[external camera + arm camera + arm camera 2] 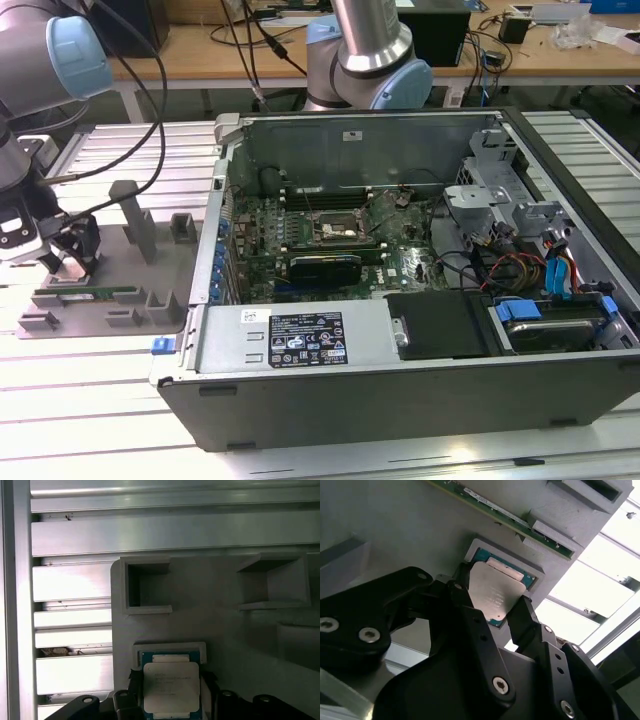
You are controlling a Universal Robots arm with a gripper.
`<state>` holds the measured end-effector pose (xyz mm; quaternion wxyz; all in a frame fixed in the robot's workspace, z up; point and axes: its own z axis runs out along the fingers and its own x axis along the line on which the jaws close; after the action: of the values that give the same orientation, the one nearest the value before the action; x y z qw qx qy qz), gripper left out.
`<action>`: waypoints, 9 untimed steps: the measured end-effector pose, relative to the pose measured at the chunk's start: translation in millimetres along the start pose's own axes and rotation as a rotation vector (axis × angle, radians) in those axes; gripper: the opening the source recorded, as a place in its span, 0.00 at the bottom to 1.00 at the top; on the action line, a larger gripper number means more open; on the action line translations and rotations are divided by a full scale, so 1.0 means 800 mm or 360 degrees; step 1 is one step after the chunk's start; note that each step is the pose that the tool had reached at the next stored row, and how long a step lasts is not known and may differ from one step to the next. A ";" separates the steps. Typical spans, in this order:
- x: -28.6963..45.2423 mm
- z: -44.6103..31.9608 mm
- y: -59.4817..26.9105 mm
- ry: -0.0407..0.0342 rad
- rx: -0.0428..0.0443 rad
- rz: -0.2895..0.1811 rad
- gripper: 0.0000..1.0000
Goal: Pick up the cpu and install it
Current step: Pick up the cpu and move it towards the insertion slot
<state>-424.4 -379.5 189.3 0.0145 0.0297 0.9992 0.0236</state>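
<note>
Gripper [70, 250] at the exterior view's left, low over the grey tray [160, 272], outside the case [420, 330].

Cpu [495, 591] lies flat, silver top up, in a shallow framed nest [479, 544] on that tray. It sits directly under the gripper [494, 600], square between the two black fingers [522, 616]. No offset to speak of in both wrist views; the chip is centred in the gap.

Cpu is near-square, so we note no real long axis. The fingers stand on two opposite edges, and the other two edges are free.

Gripper part open: the fingers are a little wider apart than the chip's width and not touching its rim on both sides. We judge it not yet gripped. The first wrist view agrees, with the cpu [171, 685] flanked by dark finger tips and a gap to be seen.

Chip not yet lifted — its green border sits level inside the nest.

Stick [485, 504] lies on the tray just beyond the nest, apart from the fingers.

Socket [335, 228] is well apart, toward the exterior view's right inside the case — empty as far as we can tell
</note>
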 end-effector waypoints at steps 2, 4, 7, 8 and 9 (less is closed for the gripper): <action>0.0000 0.0000 0.000 0.0000 0.0000 0.0000 0.54; 0.0000 0.0001 0.000 0.0000 0.0000 0.0000 0.54; -0.0002 -0.0024 0.000 -0.0001 0.0000 0.0000 0.54; -0.0002 -0.0050 0.000 0.0000 0.0000 0.0000 0.54; -0.0002 -0.0079 0.001 0.0000 0.0000 0.0000 0.54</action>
<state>-424.4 -379.4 195.6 0.0146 0.0298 0.9992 0.0236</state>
